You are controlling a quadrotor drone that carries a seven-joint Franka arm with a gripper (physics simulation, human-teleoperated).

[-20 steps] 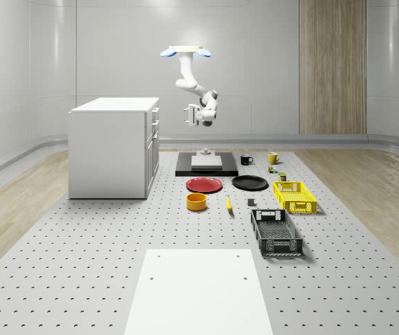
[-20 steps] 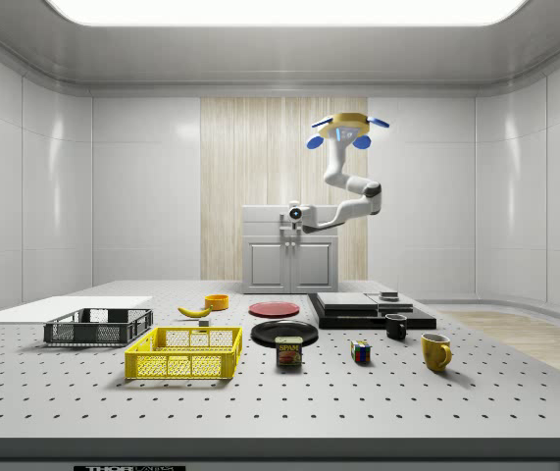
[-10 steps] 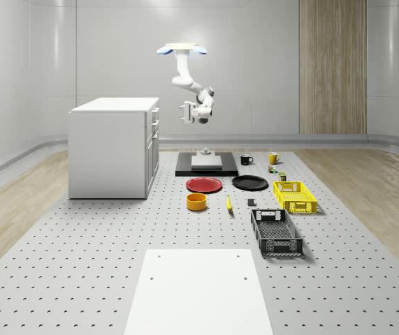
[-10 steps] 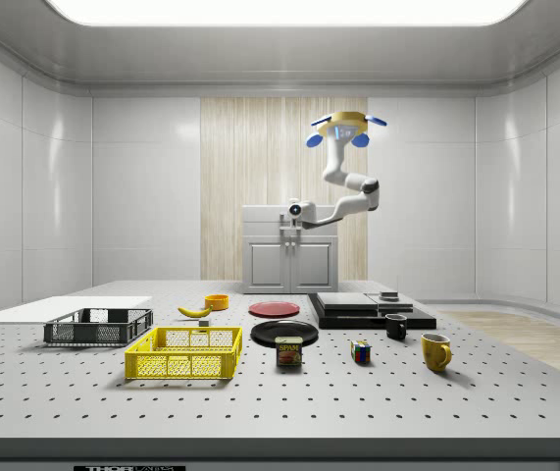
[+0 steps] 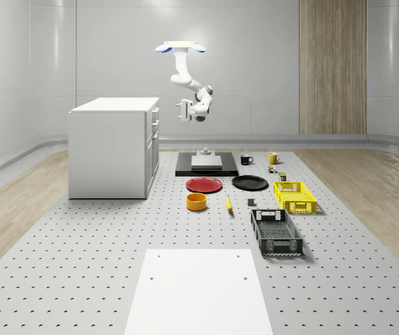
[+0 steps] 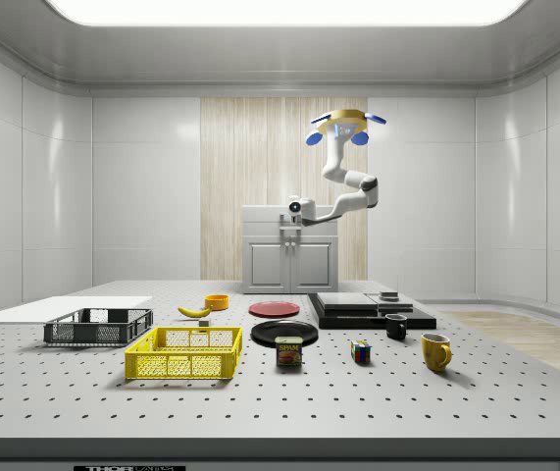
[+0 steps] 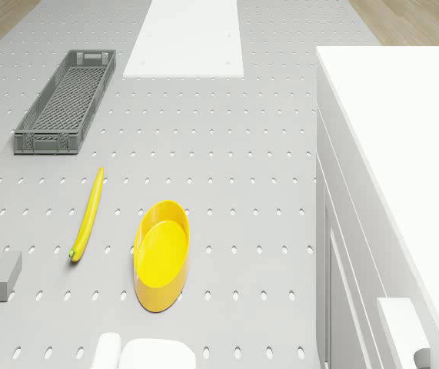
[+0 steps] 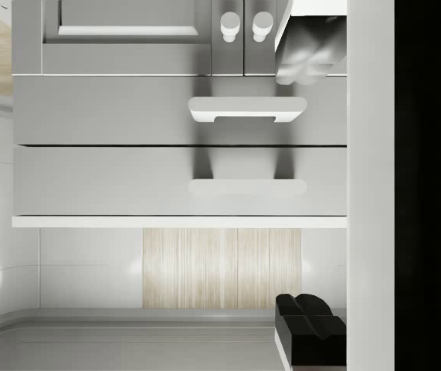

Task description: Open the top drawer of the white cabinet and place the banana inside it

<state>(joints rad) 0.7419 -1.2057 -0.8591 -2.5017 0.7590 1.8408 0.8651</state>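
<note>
One label can be read: the word "SPAM" in yellow letters on the dark can [image 6: 288, 351] standing on the tabletop [image 6: 358, 402], far below the end effector [image 6: 288, 228] and toward the side camera from it. Along the front edge of the tabletop in the side view runs a small dark plate with pale lettering [image 6: 128, 468], too small to make out. No other text, number or sign can be read.
</note>
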